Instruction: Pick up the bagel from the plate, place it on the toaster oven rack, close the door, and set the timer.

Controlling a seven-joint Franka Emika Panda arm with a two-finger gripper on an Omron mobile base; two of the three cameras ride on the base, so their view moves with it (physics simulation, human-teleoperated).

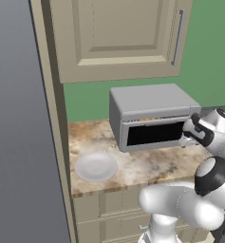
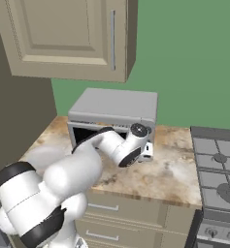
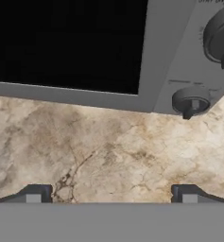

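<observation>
Marble counter [image 3: 108,151], door [image 3: 66,42] slightly ajar, gripper [image 3: 111,194] wide open w/ nothing held, near knob [image 3: 191,103]

Faint, unreadable lettering above the upper knob [image 3: 222,35] on the toaster oven's control panel [image 3: 179,61]; nothing else legible anywhere.

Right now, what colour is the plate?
Pale grey-white; the plate shows best in the left base view.
</observation>
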